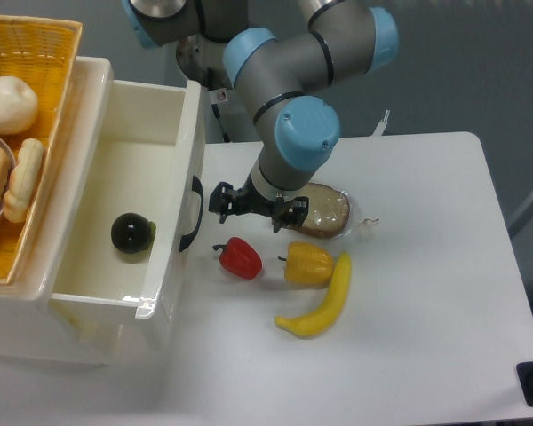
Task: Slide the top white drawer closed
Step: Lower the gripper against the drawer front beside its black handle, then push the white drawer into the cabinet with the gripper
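Observation:
The top white drawer [107, 195] stands pulled far out to the right, its curved black handle [192, 213] on the front panel. A dark round fruit [131, 232] lies inside it. My gripper [247, 207] hangs over the table a short way right of the handle, apart from it. Its black fingers point down, and they are spread wide apart. Nothing shows between them.
A red pepper [241, 257], a yellow pepper [307, 264] and a banana [322, 298] lie just below the gripper. A bread slice [324, 210] sits to its right. A yellow wicker basket [22, 133] with food rests on the cabinet at left.

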